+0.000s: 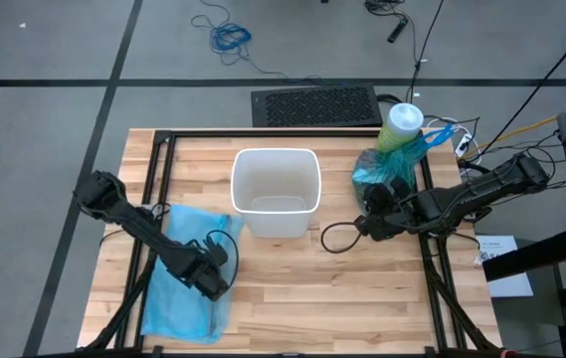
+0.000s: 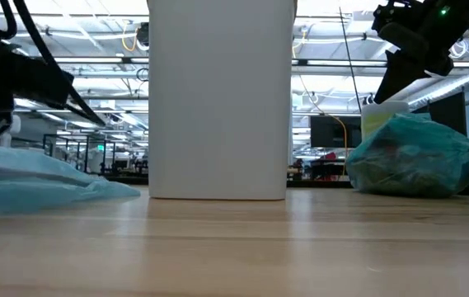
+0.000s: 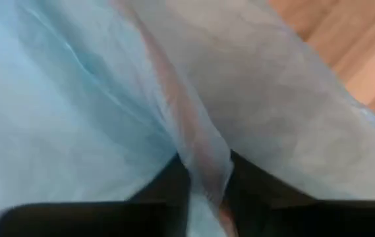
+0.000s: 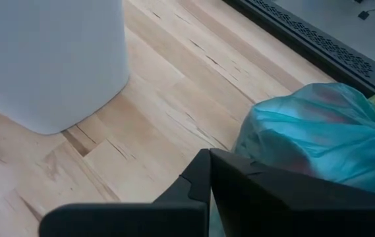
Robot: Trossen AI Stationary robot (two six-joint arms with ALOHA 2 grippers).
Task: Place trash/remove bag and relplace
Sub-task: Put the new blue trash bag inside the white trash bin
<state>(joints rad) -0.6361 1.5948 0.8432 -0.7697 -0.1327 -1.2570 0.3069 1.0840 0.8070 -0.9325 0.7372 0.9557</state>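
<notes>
**Inspector:** Since the white bin (image 1: 277, 192) stands bare of any liner, which arm is placed to fit the new one?

**Assistant:** Left arm. The left gripper (image 1: 209, 279) is down on the pale sky-blue bag (image 1: 185, 268), which lies flat on the wooden table (image 1: 362, 298) at the front left. Its wrist view shows a fold of that blue film pinched between the two fingers (image 3: 167, 191).

**Inspector:** Direction from bag to bin?

**Assistant:** The bin sits behind and to the right of the gripper, near it, mouth facing up. The bag's long axis runs front to back, its far end just beside the bin's left wall. Which end is the bag's opening I cannot tell.

**Inspector:** And the used liner?

**Assistant:** The teal-green bag (image 1: 382, 167), full and bunched, rests on the table right of the bin, against the green white-lidded canister (image 1: 402, 125). It is a rounded lump with no clear long axis.

**Inspector:** Right arm?

**Assistant:** The right gripper (image 1: 371, 222) hangs just in front of that bag, above the table. Its fingers appear closed with nothing between them.

**Inspector:** Judgement?

**Assistant:** Removal looks finished; replacement rests on lifting the blue bag towards the bin.
</notes>
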